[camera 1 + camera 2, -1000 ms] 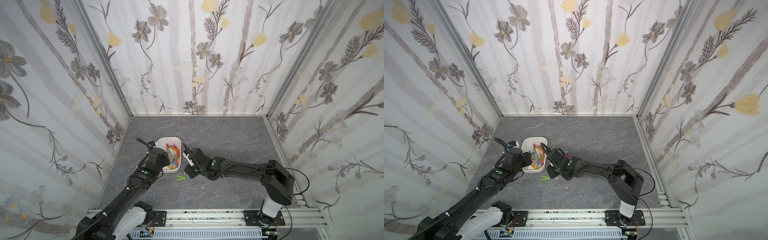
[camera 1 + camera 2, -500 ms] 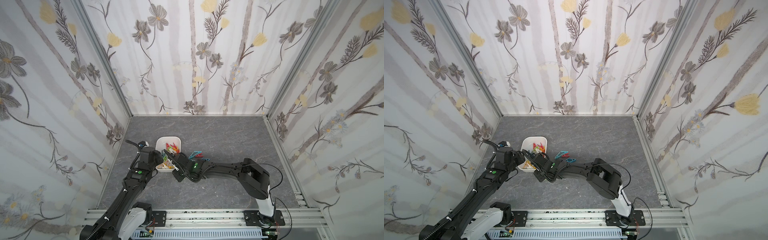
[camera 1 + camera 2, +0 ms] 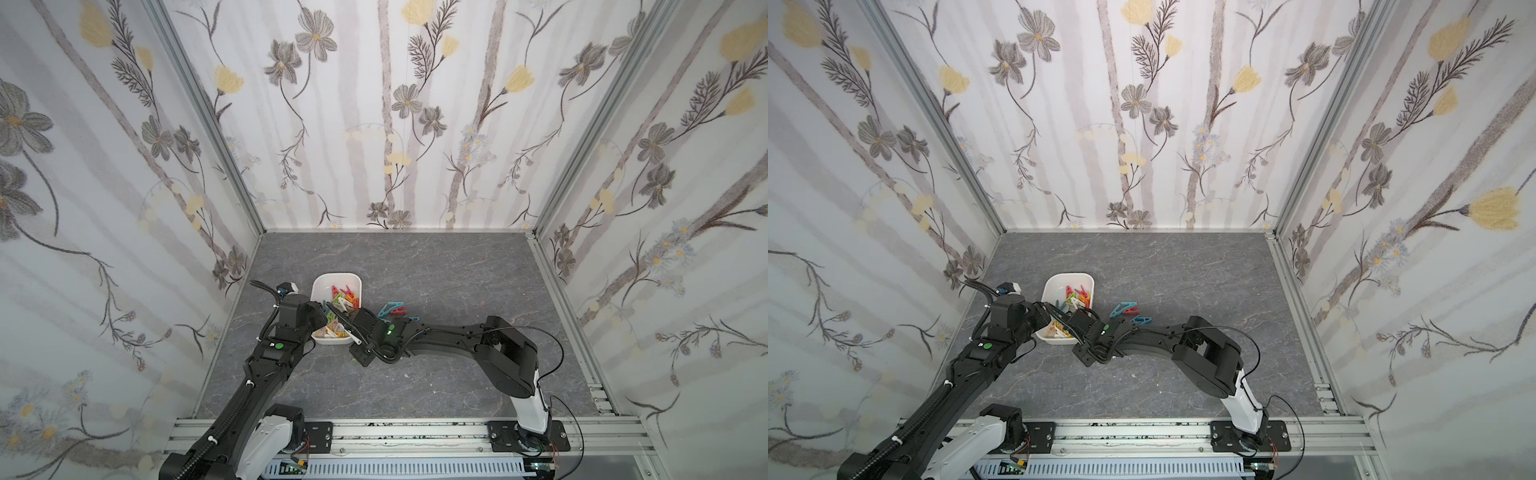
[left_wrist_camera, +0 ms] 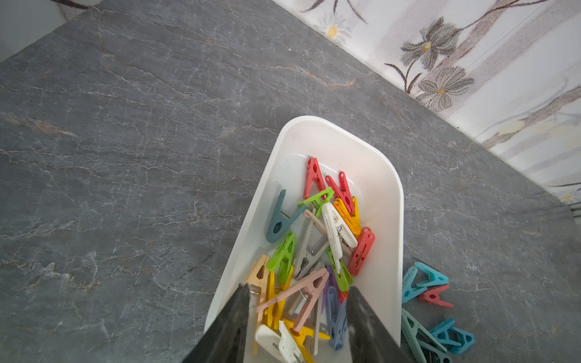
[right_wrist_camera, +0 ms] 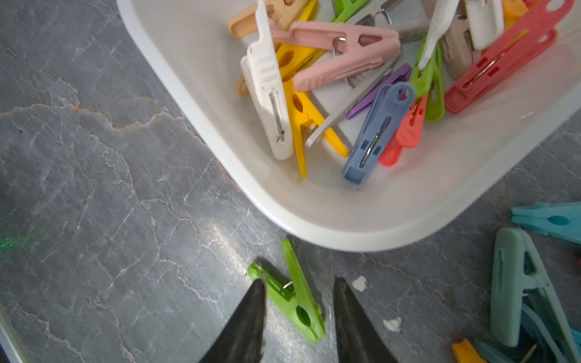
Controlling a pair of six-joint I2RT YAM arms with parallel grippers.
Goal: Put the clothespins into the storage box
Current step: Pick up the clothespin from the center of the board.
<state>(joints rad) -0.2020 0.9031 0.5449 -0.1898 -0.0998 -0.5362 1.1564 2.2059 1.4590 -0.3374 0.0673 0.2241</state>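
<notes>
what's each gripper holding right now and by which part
Nothing held. The right gripper straddles a green clothespin lying on the table, fingers not clamped on it; the left gripper hangs open over the storage box.

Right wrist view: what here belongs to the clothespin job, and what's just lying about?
Job:
- storage box
- clothespins piled inside it
- green clothespin on the tabletop, between the fingers of the open right gripper
- mint clothespin and teal clothespin, loose outside the box

Lying about:
- two white flecks on the tabletop by the gripper
</notes>
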